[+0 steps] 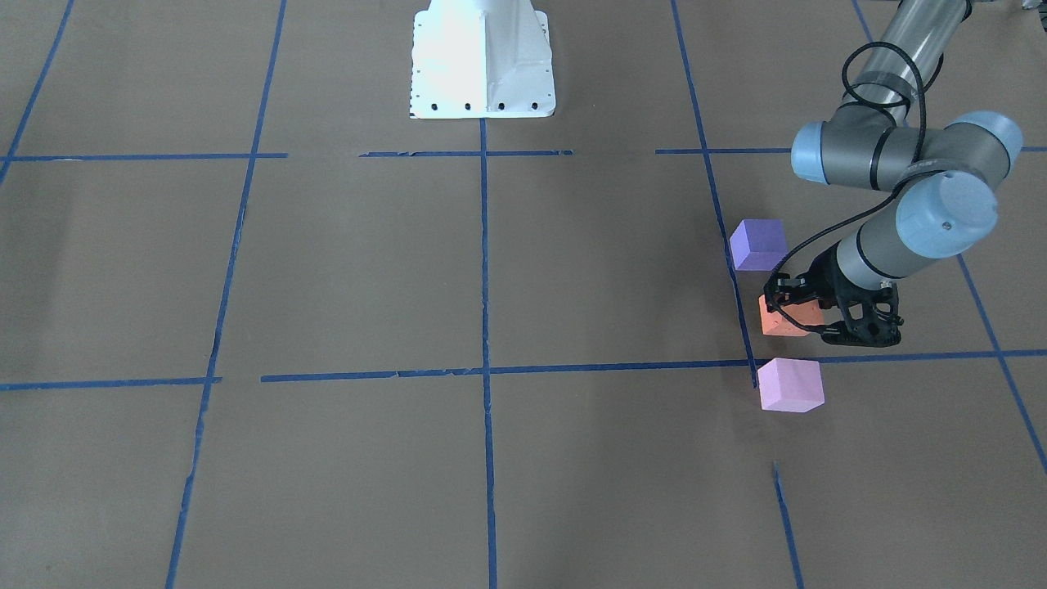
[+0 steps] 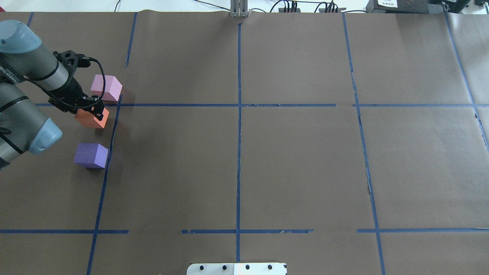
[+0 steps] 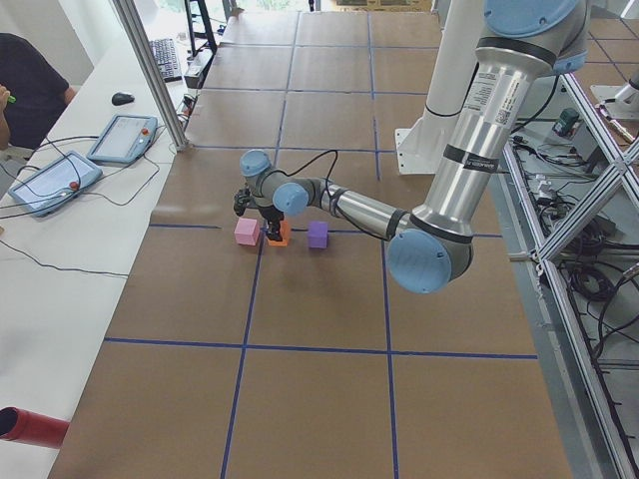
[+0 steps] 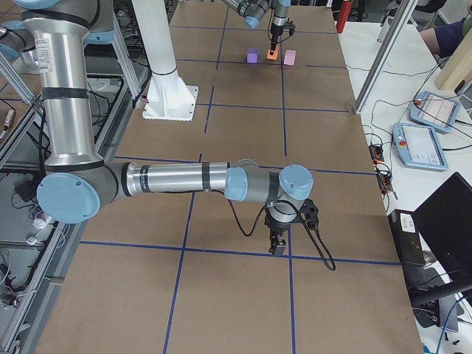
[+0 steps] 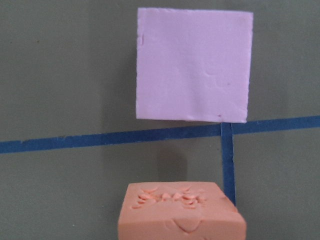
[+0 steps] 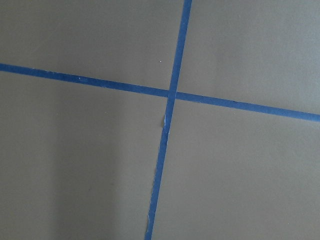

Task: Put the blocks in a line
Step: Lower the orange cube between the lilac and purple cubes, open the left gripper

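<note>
**Front-facing view.** The left gripper (image 1: 800,313) straddles the orange block (image 1: 781,321) and appears to pinch it, with the jaws pressed on two opposite faces. The purple block (image 1: 758,243) lies near the orange block on the robot's side. The pink block (image 1: 790,384) lies near it on the operators' side. The orange block therefore fills the middle slot, and the line is judged nearly complete. The forearm slopes down, the wrist is bent and the fingers point at the table.

**Overhead view.** All three blocks sit just beside the tape line (image 2: 110,137) that runs past the orange block.

**Left wrist view.** The pink block is straight ahead of the orange block, not touching it.

**Right side view.** The right gripper (image 4: 278,247) hangs well apart from the orange block, pointing down. Whether it is spread or closed cannot be told.
</note>
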Action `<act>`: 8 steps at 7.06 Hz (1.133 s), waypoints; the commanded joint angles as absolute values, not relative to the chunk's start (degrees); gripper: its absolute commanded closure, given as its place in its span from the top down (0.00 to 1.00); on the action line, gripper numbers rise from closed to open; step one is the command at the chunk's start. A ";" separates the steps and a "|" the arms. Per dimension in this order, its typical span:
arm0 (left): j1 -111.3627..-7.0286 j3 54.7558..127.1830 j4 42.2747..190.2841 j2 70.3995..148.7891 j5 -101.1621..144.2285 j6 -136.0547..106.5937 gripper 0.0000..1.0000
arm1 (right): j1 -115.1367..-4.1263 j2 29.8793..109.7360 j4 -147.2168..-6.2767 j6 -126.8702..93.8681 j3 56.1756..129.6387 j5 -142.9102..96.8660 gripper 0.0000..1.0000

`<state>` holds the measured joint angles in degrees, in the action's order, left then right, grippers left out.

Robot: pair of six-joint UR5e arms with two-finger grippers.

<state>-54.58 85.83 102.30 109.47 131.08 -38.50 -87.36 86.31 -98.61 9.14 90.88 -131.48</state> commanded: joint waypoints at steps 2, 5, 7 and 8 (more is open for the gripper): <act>-53.79 83.94 103.97 109.77 131.92 -38.50 0.28 | -87.36 86.31 -98.61 9.14 90.88 -131.48 1.00; -53.26 83.76 104.06 109.95 131.92 -38.50 0.33 | -87.36 86.31 -98.61 9.14 90.88 -131.48 1.00; -52.91 83.76 104.06 109.95 131.92 -38.58 0.43 | -87.36 86.31 -98.61 9.14 90.88 -131.48 1.00; -52.91 83.76 103.98 110.04 131.84 -38.58 0.55 | -87.36 86.31 -98.61 9.14 90.88 -131.48 1.00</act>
